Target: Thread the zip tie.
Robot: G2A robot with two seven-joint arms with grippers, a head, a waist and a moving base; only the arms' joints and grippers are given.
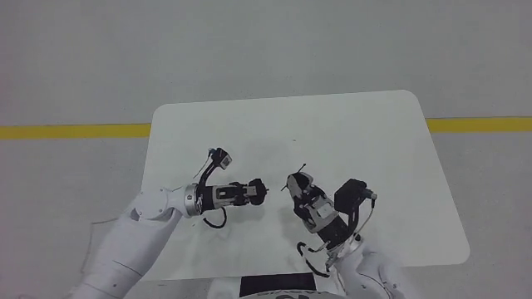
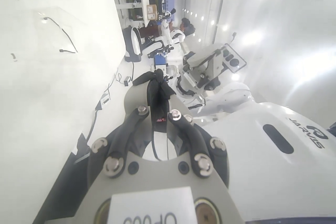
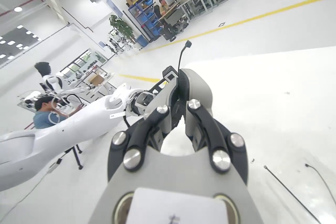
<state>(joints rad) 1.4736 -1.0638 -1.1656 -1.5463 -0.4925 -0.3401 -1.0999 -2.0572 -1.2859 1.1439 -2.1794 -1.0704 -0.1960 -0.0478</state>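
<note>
A black zip tie (image 3: 180, 62) sticks up out of my right gripper (image 3: 179, 83), which is shut on its strap; the square head (image 3: 187, 44) points away from the wrist. In the top view this gripper (image 1: 297, 184) hovers over the near middle of the white table (image 1: 374, 133), the tie's tip (image 1: 300, 169) poking past it. My left gripper (image 1: 258, 191) faces it a short gap to the left. Its dark pads (image 2: 153, 93) are pressed together, and a thin black strap (image 2: 154, 141) runs back from them toward the palm.
Loose black zip ties (image 2: 68, 38) lie flat on the table beyond the left gripper, and the same ties (image 3: 288, 193) lie beside the right gripper. The table's far half is bare. Its rounded edges drop to a grey floor with yellow lines.
</note>
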